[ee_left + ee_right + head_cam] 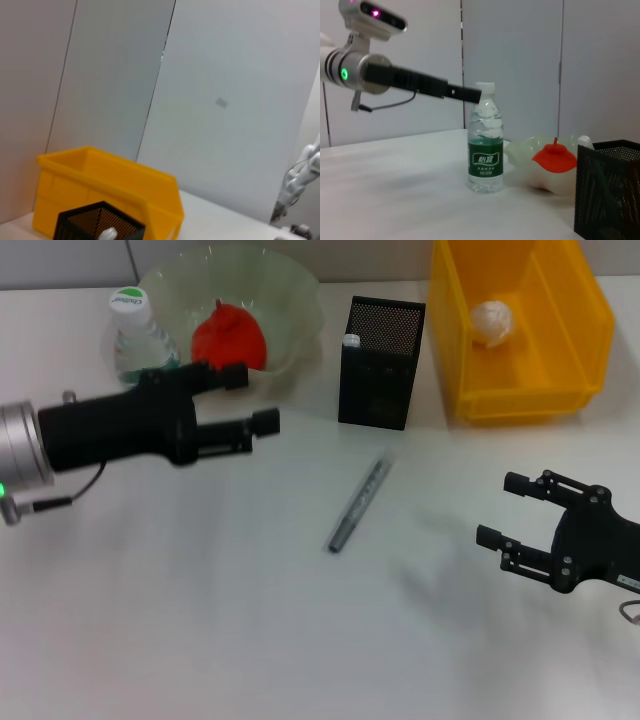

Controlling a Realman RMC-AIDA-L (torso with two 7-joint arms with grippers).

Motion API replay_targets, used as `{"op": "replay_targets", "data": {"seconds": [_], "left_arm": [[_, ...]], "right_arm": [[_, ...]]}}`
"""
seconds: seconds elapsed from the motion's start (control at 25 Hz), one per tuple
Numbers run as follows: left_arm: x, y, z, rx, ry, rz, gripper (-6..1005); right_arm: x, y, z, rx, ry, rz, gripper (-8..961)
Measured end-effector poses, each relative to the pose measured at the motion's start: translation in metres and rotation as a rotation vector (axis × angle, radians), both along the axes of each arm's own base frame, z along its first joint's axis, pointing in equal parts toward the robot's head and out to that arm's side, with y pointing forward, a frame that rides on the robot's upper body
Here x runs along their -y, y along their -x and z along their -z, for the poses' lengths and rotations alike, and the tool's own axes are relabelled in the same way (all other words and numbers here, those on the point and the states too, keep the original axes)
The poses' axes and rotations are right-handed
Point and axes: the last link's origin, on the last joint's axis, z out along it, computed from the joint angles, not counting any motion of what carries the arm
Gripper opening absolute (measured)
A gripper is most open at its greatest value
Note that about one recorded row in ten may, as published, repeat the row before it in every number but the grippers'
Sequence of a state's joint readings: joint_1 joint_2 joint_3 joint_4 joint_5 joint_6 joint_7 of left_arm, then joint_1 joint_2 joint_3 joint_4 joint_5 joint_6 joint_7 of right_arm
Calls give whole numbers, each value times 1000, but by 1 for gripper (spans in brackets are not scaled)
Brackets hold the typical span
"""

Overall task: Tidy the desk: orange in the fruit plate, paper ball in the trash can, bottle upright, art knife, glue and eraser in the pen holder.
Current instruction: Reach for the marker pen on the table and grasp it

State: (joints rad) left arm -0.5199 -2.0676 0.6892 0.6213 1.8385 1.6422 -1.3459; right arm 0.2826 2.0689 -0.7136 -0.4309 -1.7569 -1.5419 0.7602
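Right end effector (500,510) hovers wide open above the table (200,620); left end effector (255,400) open too. One bottle (485,145) stands upright, label visible only from the right wrist. One orange (229,335) in fruit plate (290,290).

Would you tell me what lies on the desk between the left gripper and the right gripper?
In the head view, a grey pen-like tool lies alone between the left gripper and the right gripper.

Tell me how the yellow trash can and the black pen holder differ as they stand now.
The trash can is bright yellow solid plastic, wide and low; the pen holder is black metal mesh, narrow and taller than wide. The trash can holds the paper ball; the pen holder shows only a small white-tipped item at its rim. Both are open-topped, upright, at the desk's far side.
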Motion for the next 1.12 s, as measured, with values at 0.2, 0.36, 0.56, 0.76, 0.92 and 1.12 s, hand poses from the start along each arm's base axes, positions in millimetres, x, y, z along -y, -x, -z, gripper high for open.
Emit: {"op": "replay_targets", "data": {"seconds": [0.2,0.36,0.56,0.76,0.92,1.12], "left_arm": [[-20,-32,-18,19,95,-50,842],[-33,-63,-29,-39,163,-85,842],[-42,-93,-40,-91,189,-142,842],[-51,-113,-47,-132,207,-214,842],[-60,-133,-47,-223,274,-318,841],[-66,-151,-37,-371,318,-361,841]], "right_arm": [[-3,0,3,-1,-6,19,715],[-5,1,4,-1,-8,15,715],[-7,2,2,1,-13,10,715],[-9,3,1,-2,-22,10,714],[-9,3,-1,-9,-32,8,714],[-9,3,-2,-11,-34,7,714]]}}
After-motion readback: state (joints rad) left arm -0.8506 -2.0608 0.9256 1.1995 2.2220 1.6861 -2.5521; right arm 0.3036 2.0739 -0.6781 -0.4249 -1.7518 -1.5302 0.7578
